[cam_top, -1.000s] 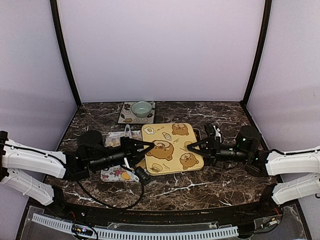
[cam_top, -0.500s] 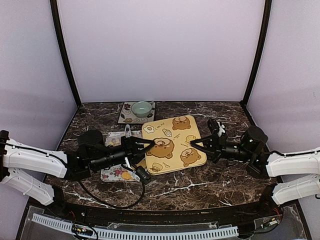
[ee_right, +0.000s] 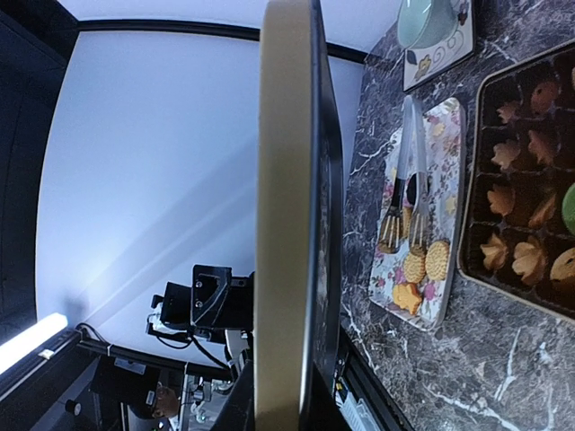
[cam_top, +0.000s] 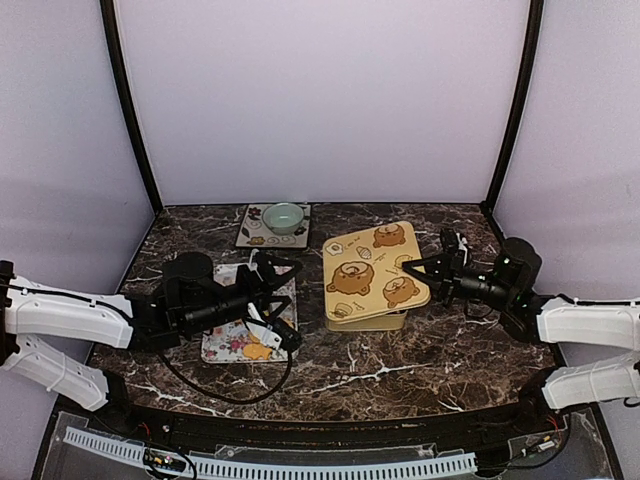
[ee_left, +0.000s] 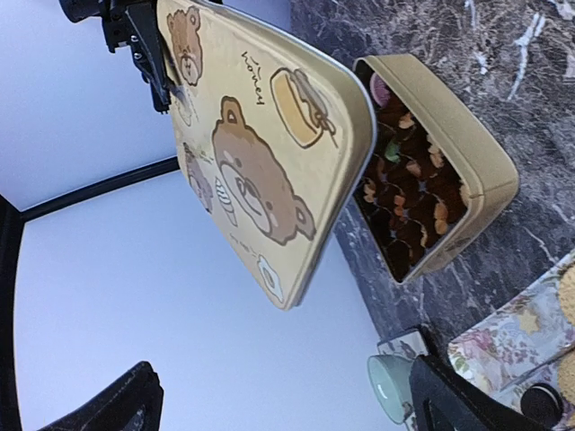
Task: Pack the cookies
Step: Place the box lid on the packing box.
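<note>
The yellow bear-print lid [cam_top: 375, 272] hangs tilted above the tin [cam_top: 372, 321], with my right gripper [cam_top: 432, 270] shut on its right edge. In the right wrist view the lid [ee_right: 287, 215] stands edge-on between the fingers. The open tin [ee_left: 467, 171] holds several cookies [ee_left: 409, 206], mostly golden and dark, also seen as the cookies [ee_right: 526, 256] in the right wrist view. My left gripper [cam_top: 288, 298] is open and empty above the floral tray [cam_top: 228, 345], left of the lid. A few round and one orange cookie [ee_right: 422, 265] lie on that tray.
Clear tongs [ee_right: 406, 180] rest on the floral tray [ee_right: 445, 135]. A pale green bowl [cam_top: 284, 217] sits on a patterned coaster [cam_top: 252, 236] at the back. Black frame posts rise at both back corners of the marble table [cam_top: 400, 370].
My left gripper opened, let go of the lid and drew back left. My right gripper shut on the lid and carried it right and backward, uncovering the tin.
</note>
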`<act>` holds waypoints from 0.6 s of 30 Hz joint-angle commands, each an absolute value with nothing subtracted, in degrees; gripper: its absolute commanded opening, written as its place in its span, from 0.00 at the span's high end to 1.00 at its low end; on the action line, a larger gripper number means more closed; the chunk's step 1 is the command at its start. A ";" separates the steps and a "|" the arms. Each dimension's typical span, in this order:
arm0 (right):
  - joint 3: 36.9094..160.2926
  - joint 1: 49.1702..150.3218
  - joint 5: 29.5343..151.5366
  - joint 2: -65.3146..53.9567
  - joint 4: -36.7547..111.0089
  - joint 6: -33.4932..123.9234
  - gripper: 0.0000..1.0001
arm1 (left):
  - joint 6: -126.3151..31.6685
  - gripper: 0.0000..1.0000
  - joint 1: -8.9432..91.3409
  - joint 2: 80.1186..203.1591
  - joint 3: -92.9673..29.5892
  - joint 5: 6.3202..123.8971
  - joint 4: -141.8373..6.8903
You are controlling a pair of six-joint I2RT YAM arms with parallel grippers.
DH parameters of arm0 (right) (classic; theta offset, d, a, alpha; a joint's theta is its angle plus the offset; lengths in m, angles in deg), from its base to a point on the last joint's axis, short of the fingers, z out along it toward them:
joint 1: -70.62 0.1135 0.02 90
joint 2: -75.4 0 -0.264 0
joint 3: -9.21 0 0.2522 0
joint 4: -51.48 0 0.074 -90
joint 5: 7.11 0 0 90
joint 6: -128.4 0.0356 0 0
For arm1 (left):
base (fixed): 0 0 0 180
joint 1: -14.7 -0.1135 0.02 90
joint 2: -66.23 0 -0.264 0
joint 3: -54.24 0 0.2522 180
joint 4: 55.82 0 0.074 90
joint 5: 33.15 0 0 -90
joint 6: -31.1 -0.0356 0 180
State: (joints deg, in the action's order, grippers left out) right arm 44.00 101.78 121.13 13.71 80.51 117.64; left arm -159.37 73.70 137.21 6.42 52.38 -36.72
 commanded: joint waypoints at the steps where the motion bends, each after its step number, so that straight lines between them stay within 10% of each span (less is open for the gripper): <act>1: 46.87 96.88 125.29 9.37 81.05 114.21 0.87 | -148.90 0.01 70.89 136.46 3.35 47.82 -54.10; 18: 49.80 94.09 126.36 -19.74 114.80 126.99 0.86 | -92.14 0.05 56.54 166.33 -45.25 72.23 -108.45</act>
